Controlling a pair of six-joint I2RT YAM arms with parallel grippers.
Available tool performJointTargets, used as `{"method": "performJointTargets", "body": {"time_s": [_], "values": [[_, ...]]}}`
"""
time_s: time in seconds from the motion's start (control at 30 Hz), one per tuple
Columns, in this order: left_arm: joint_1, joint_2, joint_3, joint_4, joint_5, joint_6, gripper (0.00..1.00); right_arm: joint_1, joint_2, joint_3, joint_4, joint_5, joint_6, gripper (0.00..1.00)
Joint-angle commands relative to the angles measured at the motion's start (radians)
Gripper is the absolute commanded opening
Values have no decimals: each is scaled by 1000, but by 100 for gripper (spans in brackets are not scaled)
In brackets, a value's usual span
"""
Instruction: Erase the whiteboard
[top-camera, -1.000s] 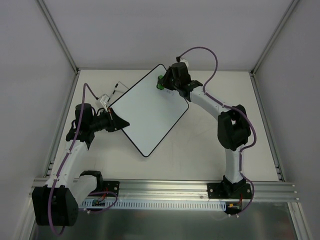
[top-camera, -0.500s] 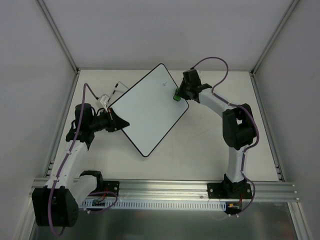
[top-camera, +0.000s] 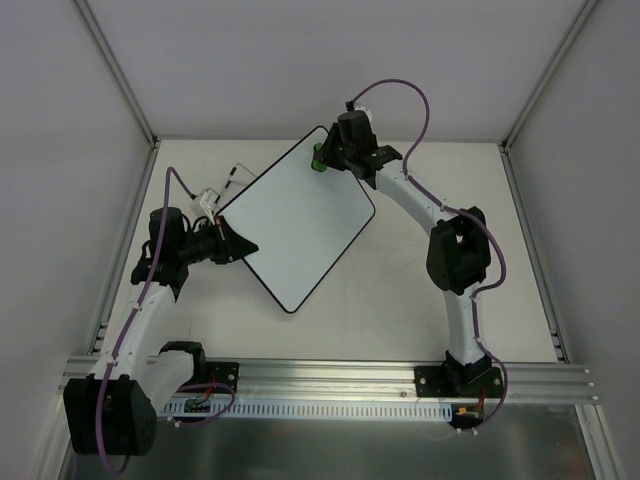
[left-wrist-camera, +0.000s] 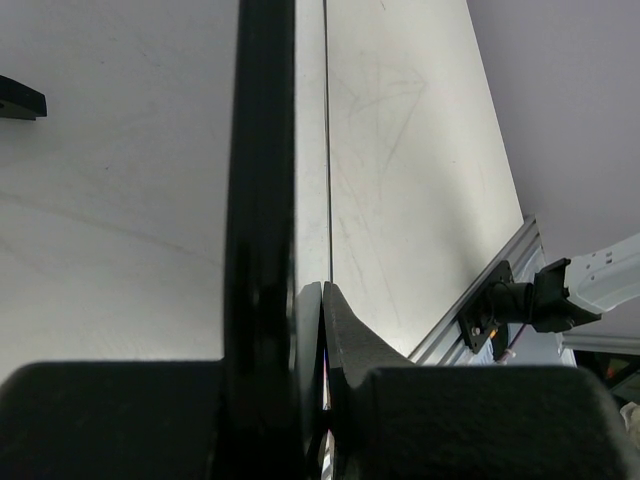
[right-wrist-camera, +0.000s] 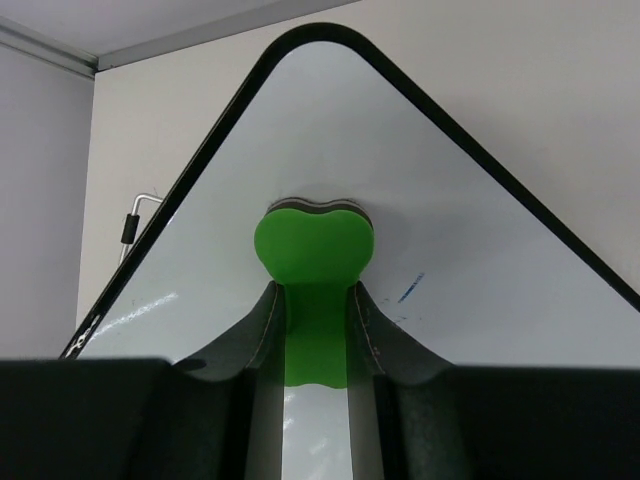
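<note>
Whiteboard (top-camera: 300, 225): white, thin black rim, rounded corners, held up diamond-wise above mid-bench (top-camera: 390, 290). Small blue mark (right-wrist-camera: 410, 288) near far corner. Left gripper (top-camera: 243, 247) clamped on its left edge. Right gripper (top-camera: 326, 158) pinching green eraser (right-wrist-camera: 315, 240), pressed on far corner.

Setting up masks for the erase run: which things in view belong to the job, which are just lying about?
Job:
whiteboard
green eraser, gripped by the right tool
small blue mark on the board
left tool, shut on the board's edge

Lying about:
small white-and-black item beside the board's far-left edge; too small to identify
</note>
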Motion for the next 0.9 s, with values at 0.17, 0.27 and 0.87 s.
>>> {"method": "performJointTargets", "body": {"time_s": [0.17, 0.27, 0.87], "values": [[-22, -28, 31, 12, 103, 93, 0, -3, 3, -126, 122, -5, 41, 0], [-22, -29, 29, 10, 106, 95, 0, -41, -17, -204, 157, -3, 73, 0], [-22, -26, 31, 6, 112, 104, 0, -53, -10, -200, 159, -40, 41, 0]]}}
